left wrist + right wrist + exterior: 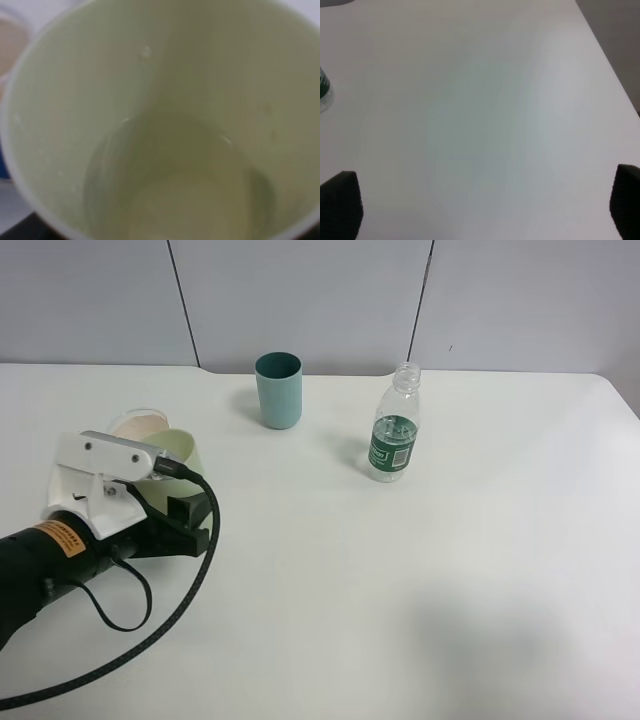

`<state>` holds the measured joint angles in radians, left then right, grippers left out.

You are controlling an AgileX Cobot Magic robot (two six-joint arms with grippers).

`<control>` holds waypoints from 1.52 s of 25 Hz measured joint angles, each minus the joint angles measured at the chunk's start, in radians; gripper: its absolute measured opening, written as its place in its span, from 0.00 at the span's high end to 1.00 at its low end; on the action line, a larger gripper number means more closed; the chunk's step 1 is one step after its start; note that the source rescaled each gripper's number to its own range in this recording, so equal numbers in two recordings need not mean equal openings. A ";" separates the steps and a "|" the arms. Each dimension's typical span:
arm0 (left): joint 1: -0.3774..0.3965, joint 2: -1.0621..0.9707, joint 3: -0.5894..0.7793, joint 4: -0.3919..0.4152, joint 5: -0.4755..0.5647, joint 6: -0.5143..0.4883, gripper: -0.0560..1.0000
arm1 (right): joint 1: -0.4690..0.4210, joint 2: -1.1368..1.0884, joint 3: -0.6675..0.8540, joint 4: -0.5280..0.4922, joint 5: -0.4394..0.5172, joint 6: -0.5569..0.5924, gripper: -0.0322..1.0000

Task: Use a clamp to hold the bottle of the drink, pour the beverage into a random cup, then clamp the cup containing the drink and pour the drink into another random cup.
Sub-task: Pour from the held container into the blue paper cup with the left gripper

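Left clamp (172, 502) is closed on the yellow-green cup (186, 453) near the table's (420, 600) left edge, just beside the paper cup (137, 425). Clear liquid (190, 200) sits in its bottom. Right gripper (480, 205) is spread wide, holding nothing. Bottle (394, 430) stands upright toward the far edge.

Tilted pale green cup (190, 455) beside paper cup (128, 423) (bottle (395, 435) upright, uncapped).

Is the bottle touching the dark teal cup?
Apart. The exterior high view shows the bottle and the teal cup standing with bare table between them.
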<state>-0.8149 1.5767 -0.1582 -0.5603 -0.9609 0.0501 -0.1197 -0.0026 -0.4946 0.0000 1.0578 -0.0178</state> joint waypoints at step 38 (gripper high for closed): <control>0.462 -0.218 -0.103 -0.236 0.289 0.527 0.93 | 0.000 0.000 0.000 0.000 0.000 0.000 0.00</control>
<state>-0.3531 1.3590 -0.2613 -0.7960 -0.6715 0.5767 -0.1197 -0.0026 -0.4946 0.0000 1.0578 -0.0178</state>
